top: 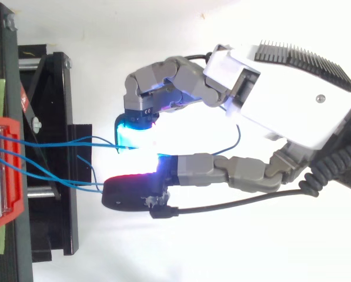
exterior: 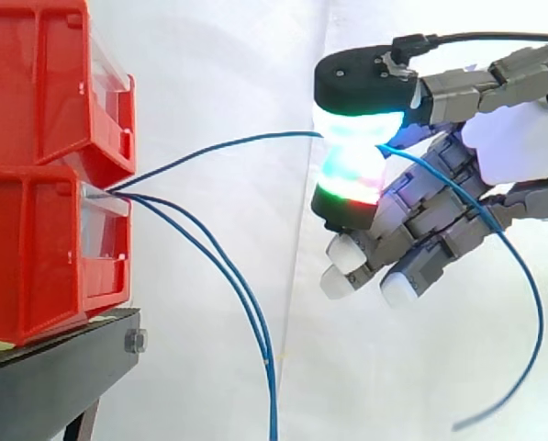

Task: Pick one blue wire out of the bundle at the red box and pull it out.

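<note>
a: first item, and where is it kept?
b: one thin blue wire (exterior: pixel 228 145), entered as clamped between two glowing pads (exterior: pixel 354 175) of the grey jointed hand (exterior: pixel 517 138). the other fingers are noted curled beneath, holding nothing.

a: where does the wire come from?
b: in the side view it is traced to the front opening of the lower of two stacked red plastic bins (exterior: pixel 44 184), which are carried on a black metal stand (exterior: pixel 62 367). from there it climbs gently to the pinch. its free tail is seen hanging behind the hand in a long loop.

a: any other stock?
b: two further blue wires (exterior: pixel 246 303) are listed at the same opening. they droop steeply, well below the hand, and are untouched.

a: which relation governs the coming move?
b: the bins are placed to the left of the hand in the side view, slightly lower. the held wire's long axis lies nearly level between them, with a slight bow. a pull along that axis, straight away from the bins, is judged to be called for. some of the wire's length is judged to be inside the bin yet.
</note>
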